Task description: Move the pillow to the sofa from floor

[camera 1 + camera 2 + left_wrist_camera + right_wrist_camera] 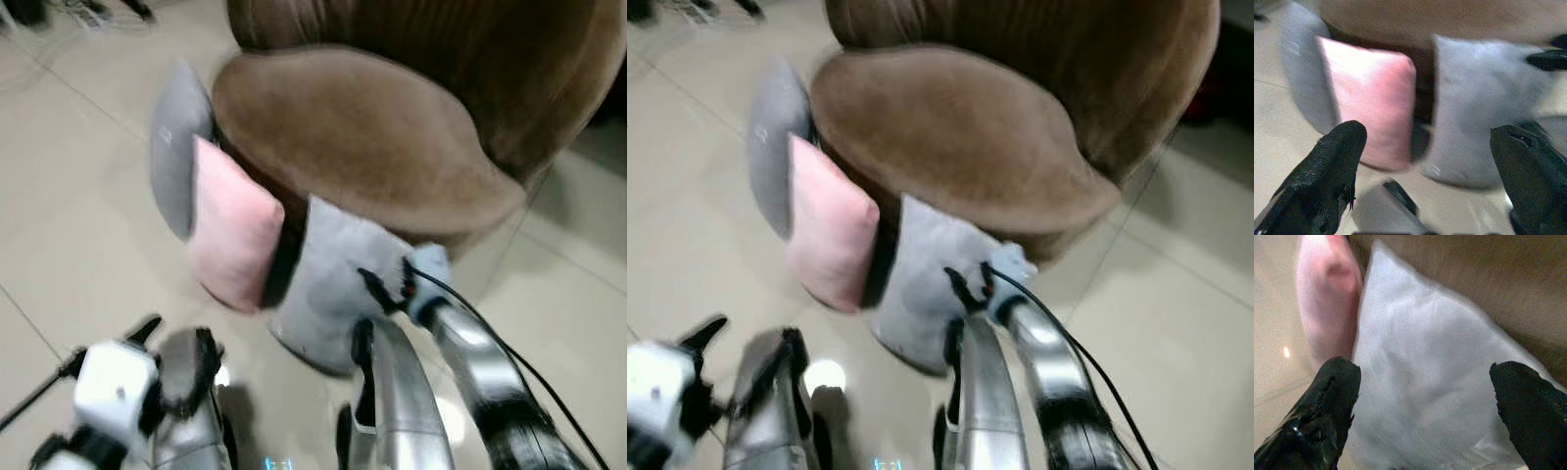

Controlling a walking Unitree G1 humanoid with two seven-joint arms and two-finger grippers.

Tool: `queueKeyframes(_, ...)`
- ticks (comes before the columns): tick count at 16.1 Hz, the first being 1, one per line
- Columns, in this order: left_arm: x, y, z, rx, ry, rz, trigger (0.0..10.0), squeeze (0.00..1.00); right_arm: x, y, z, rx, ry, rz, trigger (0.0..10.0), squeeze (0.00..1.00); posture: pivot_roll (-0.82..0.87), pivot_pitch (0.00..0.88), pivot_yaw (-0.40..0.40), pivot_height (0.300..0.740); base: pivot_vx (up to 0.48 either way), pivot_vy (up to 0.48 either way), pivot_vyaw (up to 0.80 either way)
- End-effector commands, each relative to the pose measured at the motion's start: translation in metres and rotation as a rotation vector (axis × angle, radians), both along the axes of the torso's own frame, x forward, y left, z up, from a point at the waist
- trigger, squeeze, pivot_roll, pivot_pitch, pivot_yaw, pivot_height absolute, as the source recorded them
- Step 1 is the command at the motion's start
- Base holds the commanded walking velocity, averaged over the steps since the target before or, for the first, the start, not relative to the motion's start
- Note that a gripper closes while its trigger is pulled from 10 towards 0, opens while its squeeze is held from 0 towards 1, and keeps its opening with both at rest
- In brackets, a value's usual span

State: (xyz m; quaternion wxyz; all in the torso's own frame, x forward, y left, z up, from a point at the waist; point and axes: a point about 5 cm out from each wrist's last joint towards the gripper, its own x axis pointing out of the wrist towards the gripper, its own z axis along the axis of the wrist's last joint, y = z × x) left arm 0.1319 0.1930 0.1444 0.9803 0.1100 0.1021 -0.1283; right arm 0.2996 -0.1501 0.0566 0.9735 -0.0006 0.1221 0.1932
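Observation:
Three pillows lean on the floor against the front of a brown round sofa (pixel 362 137): a dark grey pillow (pixel 176 147) on the left, a pink pillow (pixel 230 230) in the middle, a light grey pillow (pixel 333 274) on the right. My right gripper (pixel 1425 377) is open, close up against the light grey pillow (pixel 1430 382), which spans the gap between its fingers (pixel 1334 391). My left gripper (pixel 1430 142) is open and higher, back from the pillows, facing the gap between the pink pillow (pixel 1371 98) and the light grey one (pixel 1479 98).
Beige tiled floor (pixel 69 215) spreads to the left and right of the sofa. The sofa's backrest (pixel 470 49) rises behind the seat. Dark objects lie on the floor at the far left (pixel 88 12). The views are blurred.

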Motion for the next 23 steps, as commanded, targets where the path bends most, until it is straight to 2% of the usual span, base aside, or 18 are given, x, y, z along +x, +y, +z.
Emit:
queueKeyframes(1, 0.001, 0.005, -0.003, 0.003, 0.000, 0.055, 10.0, 0.00, -0.008, -0.015, 0.022, 0.018, -0.056, -0.040, 10.0, 0.00, 0.01, 0.000, -0.085, 0.486, 0.000, 0.000, 0.00)
queueKeyframes(3, 0.026, 0.017, 0.000, -0.011, -0.080, 0.149, 10.0, 0.00, -0.018, -0.021, 0.043, 0.069, -0.114, -0.123, 10.0, 0.00, -0.01, 0.000, -0.057, 0.486, 0.000, 0.000, 0.00)
queueKeyframes(5, 0.043, 0.025, 0.006, 0.022, -0.167, 0.223, 10.0, 0.00, -0.026, -0.017, 0.047, 0.081, -0.136, -0.184, 10.0, 0.00, -0.02, 0.000, -0.048, 0.486, 0.000, 0.000, 0.00)
queueKeyframes(6, 0.051, 0.024, 0.009, 0.017, -0.227, 0.258, 10.0, 0.00, -0.034, -0.016, 0.045, 0.132, -0.123, -0.239, 10.0, 0.00, -0.02, 0.000, -0.038, 0.495, 0.000, 0.000, 0.00)
queueKeyframes(8, 0.063, 0.022, 0.009, -0.025, -0.252, 0.291, 10.0, 0.00, -0.041, -0.008, 0.042, 0.123, -0.068, -0.238, 10.0, 0.00, -0.03, 0.000, -0.037, 0.510, 0.000, 0.000, 0.00)
queueKeyframes(10, 0.082, 0.017, 0.001, -0.030, -0.243, 0.268, 10.0, 0.00, -0.035, 0.003, 0.048, 0.158, -0.064, -0.267, 10.0, 0.00, -0.06, 0.000, -0.017, 0.530, 0.000, 0.000, 0.00)
queueKeyframes(12, 0.095, 0.013, -0.001, -0.023, -0.246, 0.236, 10.0, 0.00, -0.026, 0.006, 0.054, 0.169, -0.077, -0.284, 10.0, 0.00, -0.07, 0.000, -0.014, 0.550, 0.000, 0.000, 0.00)
queueKeyframes(13, 0.098, 0.012, -0.001, -0.025, -0.244, 0.230, 10.0, 0.00, -0.024, 0.006, 0.055, 0.162, -0.087, -0.281, 10.0, 0.00, -0.07, 0.000, -0.014, 0.555, 0.000, 0.000, 0.00)
queueKeyframes(14, 0.105, 0.009, -0.005, -0.013, -0.216, 0.214, 10.0, 0.00, -0.017, 0.003, 0.056, 0.116, -0.085, -0.275, 10.0, 0.00, -0.07, 0.000, -0.018, 0.560, 0.000, 0.000, 0.00)
queueKeyframes(17, 0.106, 0.011, -0.009, 0.005, -0.225, 0.242, 10.0, 0.00, -0.010, -0.001, 0.053, 0.065, -0.065, -0.273, 10.0, 0.00, -0.06, 0.000, -0.017, 0.560, 0.000, 0.000, 0.00)
queueKeyframes(20, 0.106, 0.012, -0.009, 0.011, -0.234, 0.247, 10.0, 0.00, -0.010, 0.005, 0.052, 0.083, -0.062, -0.273, 10.0, 0.00, -0.06, 0.000, -0.019, 0.560, 0.000, 0.000, 0.80)
queueKeyframes(23, 0.107, 0.013, -0.009, 0.022, -0.242, 0.255, 10.0, 0.00, -0.009, 0.003, 0.051, 0.080, -0.064, -0.300, 10.0, 0.00, -0.06, 0.000, -0.014, 0.560, 0.000, 0.000, 0.00)
